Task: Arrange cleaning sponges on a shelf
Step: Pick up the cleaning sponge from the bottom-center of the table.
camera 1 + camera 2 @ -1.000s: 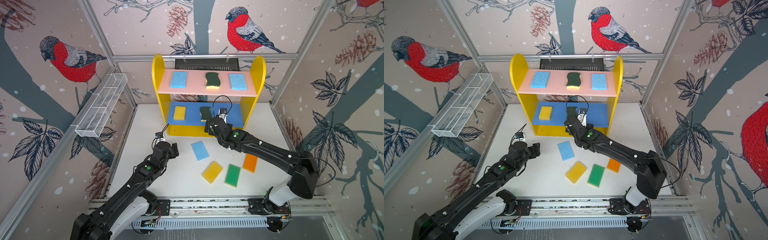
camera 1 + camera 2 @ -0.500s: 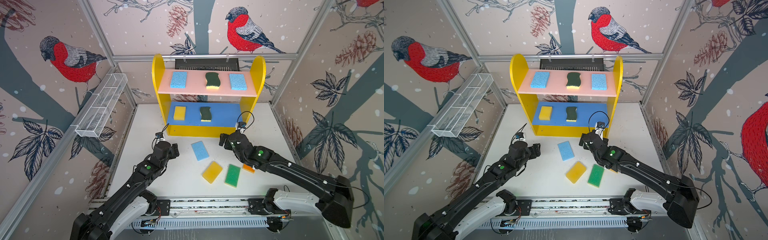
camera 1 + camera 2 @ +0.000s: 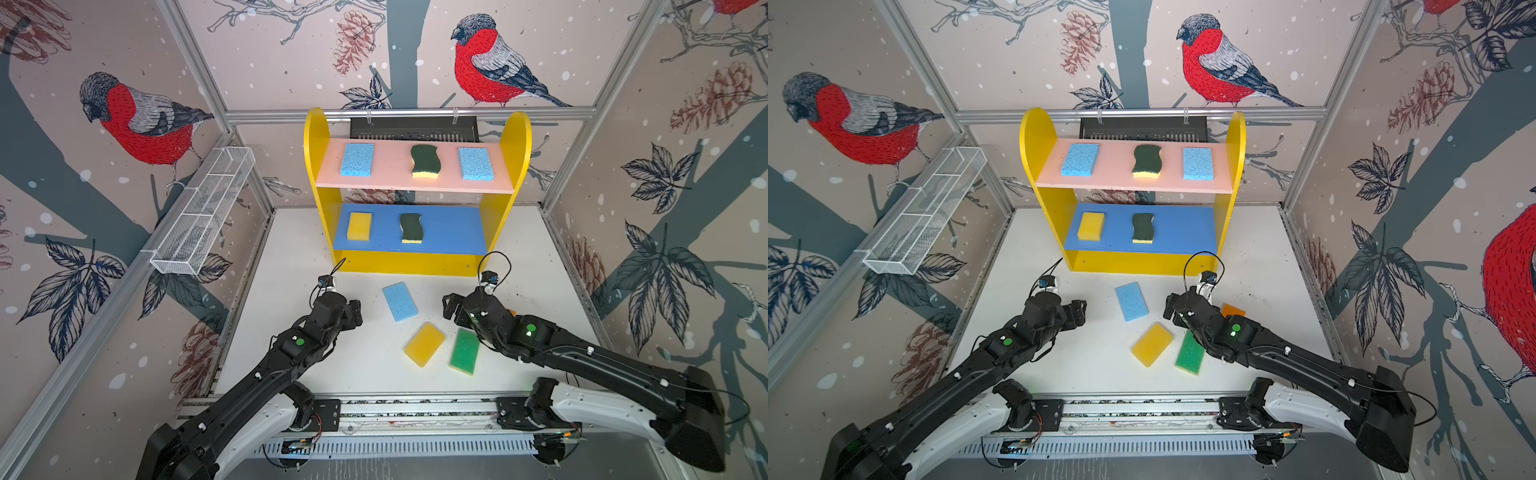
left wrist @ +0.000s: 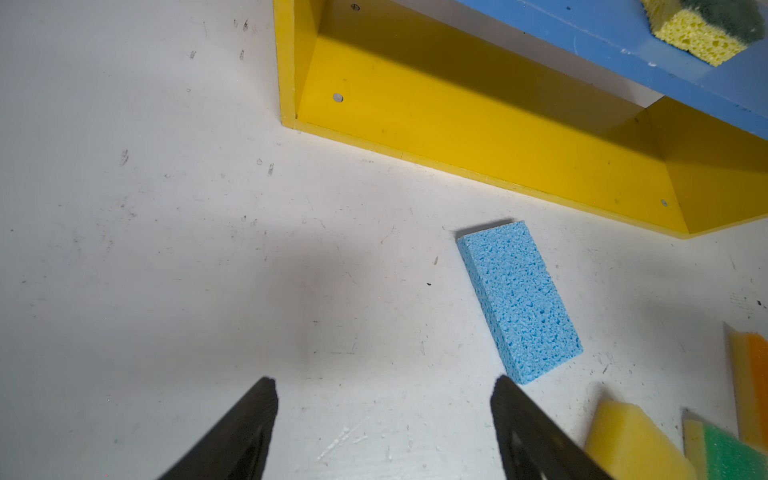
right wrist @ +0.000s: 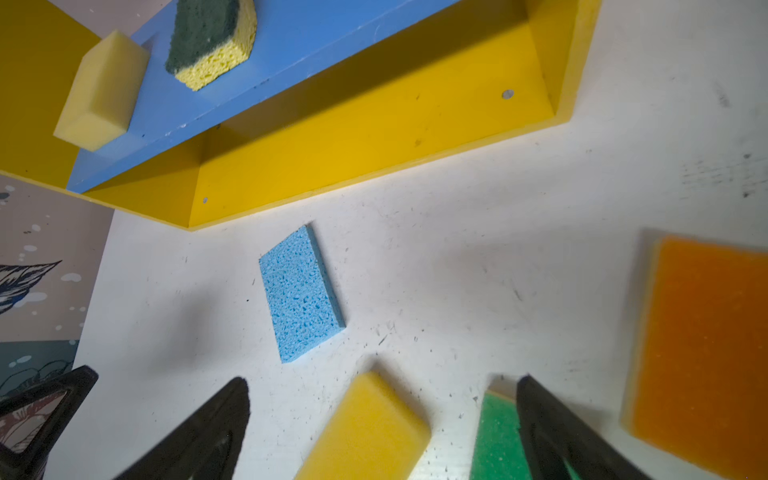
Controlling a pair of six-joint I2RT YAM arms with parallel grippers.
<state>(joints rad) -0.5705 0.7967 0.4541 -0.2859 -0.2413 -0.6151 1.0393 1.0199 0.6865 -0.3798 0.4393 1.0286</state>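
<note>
Far left, we see a white wire-mesh basket point(image 3: 199, 216) hung along the wall rail, long and narrow, split by cross wires into compartments.

Next comes the left gripper point(image 4: 383, 380), over the white table point(image 3: 291, 332); its dark, wedge-shaped jaws stand apart and grip nothing.

In the middle, at the back of the table, stands the shelf point(image 3: 515, 137), made of flat painted boards between two yellow round-topped side panels. On its pink top board point(image 3: 390, 178) we count three sponges in a row, well apart: a light blue rectangle point(image 3: 356, 160), a dark-green wavy-edged sponge with a yellow base point(image 3: 424, 161), and another light blue rectangle point(image 3: 476, 163). On the blue middle board point(image 3: 453, 232) lie a smooth yellow block point(image 3: 359, 225) at the left end and a second wavy dark-green sponge point(image 3: 411, 228) near the centre. The yellow bottom level point(image 4: 478, 124) shows as a shallow bare tray.

On the table in front lie a third light blue sponge point(image 3: 400, 301), coarse and open-pored, then a fine-grained yellow sponge point(image 3: 424, 344), a green sponge point(image 3: 464, 351) with a pale yellow underlayer just beside it, and an orange sponge point(image 5: 702, 349), which the right arm mostly hides in both top views.

The right gripper point(image 5: 383, 379) hovers by the green sponge, jaws spread wide, holding nothing.
</note>
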